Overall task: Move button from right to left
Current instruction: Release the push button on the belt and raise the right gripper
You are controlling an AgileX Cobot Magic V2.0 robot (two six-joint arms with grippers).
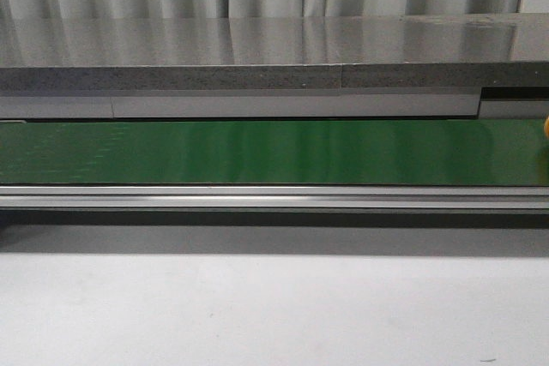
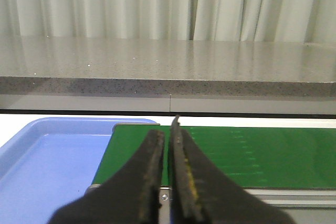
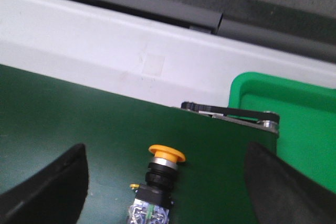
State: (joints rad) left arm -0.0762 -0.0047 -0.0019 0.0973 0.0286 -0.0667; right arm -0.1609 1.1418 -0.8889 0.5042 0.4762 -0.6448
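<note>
front view: we are looking at the green belt [image 1: 257, 152] running across, with no arms showing; a sliver of yellow-orange at the far right edge is probably the button [image 1: 545, 126], too cropped to be sure.

left wrist view: the left gripper [image 2: 168, 145] is hanging with fingers nearly pressed together, gripping nothing, over the belt end beside the blue tray [image 2: 47, 156]. no button showing here.

right wrist view: the right gripper [image 3: 165, 182] is hovering with jaws spread wide and empty. the button is lying on the belt between the two fingers [image 3: 47, 187], touching neither, near the green bin [image 3: 299, 124]. its long axis is running along the gap, cap pointing away from the wrist, so we are judging the right arm is the nearer one.
</note>
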